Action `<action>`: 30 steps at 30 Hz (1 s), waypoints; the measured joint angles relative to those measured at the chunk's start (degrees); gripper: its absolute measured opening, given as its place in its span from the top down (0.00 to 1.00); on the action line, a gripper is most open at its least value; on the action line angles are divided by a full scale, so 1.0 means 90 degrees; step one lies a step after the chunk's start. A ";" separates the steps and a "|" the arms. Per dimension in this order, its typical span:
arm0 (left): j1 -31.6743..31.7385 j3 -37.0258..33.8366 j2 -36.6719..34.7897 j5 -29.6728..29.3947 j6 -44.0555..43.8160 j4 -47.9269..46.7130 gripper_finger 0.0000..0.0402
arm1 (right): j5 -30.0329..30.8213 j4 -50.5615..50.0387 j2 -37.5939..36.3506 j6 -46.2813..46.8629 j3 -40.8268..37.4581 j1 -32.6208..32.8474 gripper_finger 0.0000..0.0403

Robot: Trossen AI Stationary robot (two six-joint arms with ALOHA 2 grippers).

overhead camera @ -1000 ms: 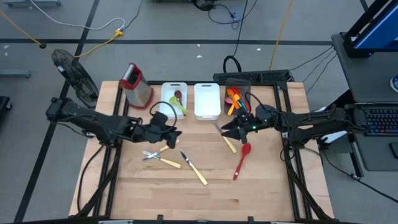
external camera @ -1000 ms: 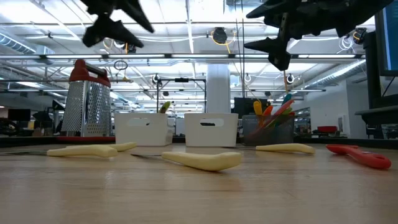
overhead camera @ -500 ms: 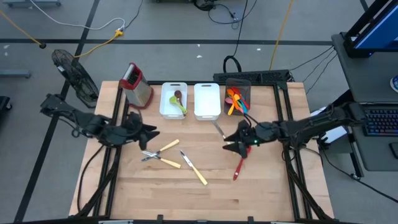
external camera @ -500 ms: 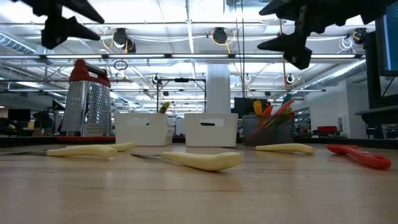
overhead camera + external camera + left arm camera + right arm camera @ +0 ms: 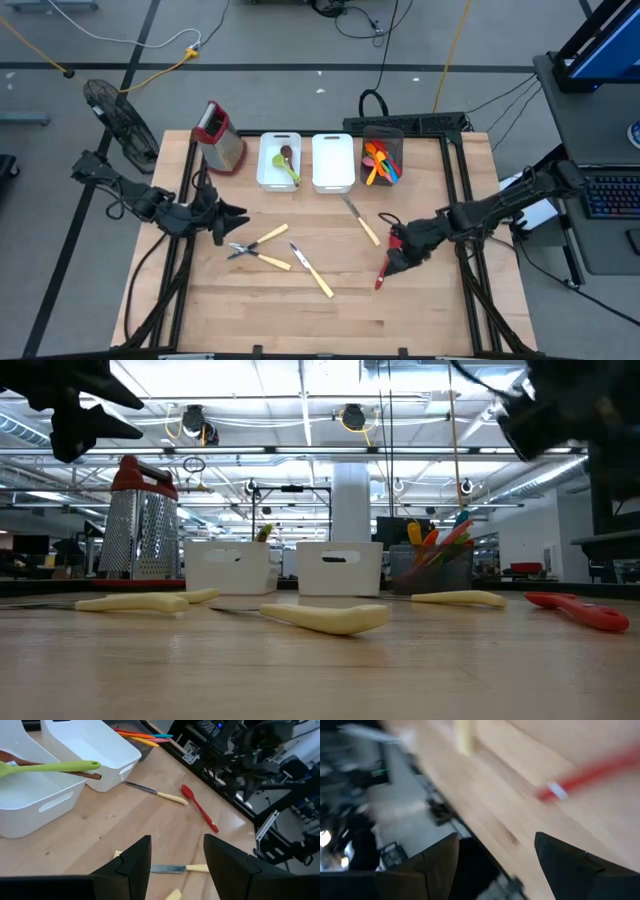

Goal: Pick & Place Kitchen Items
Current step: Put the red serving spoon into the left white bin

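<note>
High view: the right end effector is hovering directly over the red plastic spoon, which is lying on the pale wooden counter right of centre. Fingers are standing apart, empty; the right wrist view is showing the red handle off to the upper right, not between them. The left end effector, also apart and empty, is hanging near the left edge, just beside the cluster of yellow-handled metal utensils.

The spoon is looking light, stiff and probably slick; a pinch across mid-handle is seeming the safest hold, since the flat bowl would likely slip.

The spoon's bowl is hiding under the right end effector. The right wrist view is smearing, so fine alignment is hard to judge.
</note>
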 joint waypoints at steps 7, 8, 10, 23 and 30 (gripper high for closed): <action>-0.0002 0.0000 0.0014 0.0035 0.0184 0.0001 0.54 | 0.0404 -0.1259 0.0000 0.1633 0.0000 0.0055 0.37; -0.0002 0.0000 0.0012 0.0034 0.0230 0.0000 0.54 | 0.0520 -0.1270 0.0000 0.1783 0.0000 0.0053 0.37; -0.0002 0.0000 0.0012 0.0032 0.0308 0.0002 0.54 | 0.0773 -0.1259 0.0000 0.1965 0.0000 0.0037 0.37; 0.0010 0.0000 0.0012 -0.0309 0.0808 -0.0005 0.54 | 0.1843 -0.1945 0.0040 0.2875 0.0000 0.0016 0.37; 0.0013 0.0000 0.0007 -0.0347 0.0881 -0.0054 0.54 | 0.2042 -0.1845 0.0473 0.3467 0.0000 -0.0043 0.37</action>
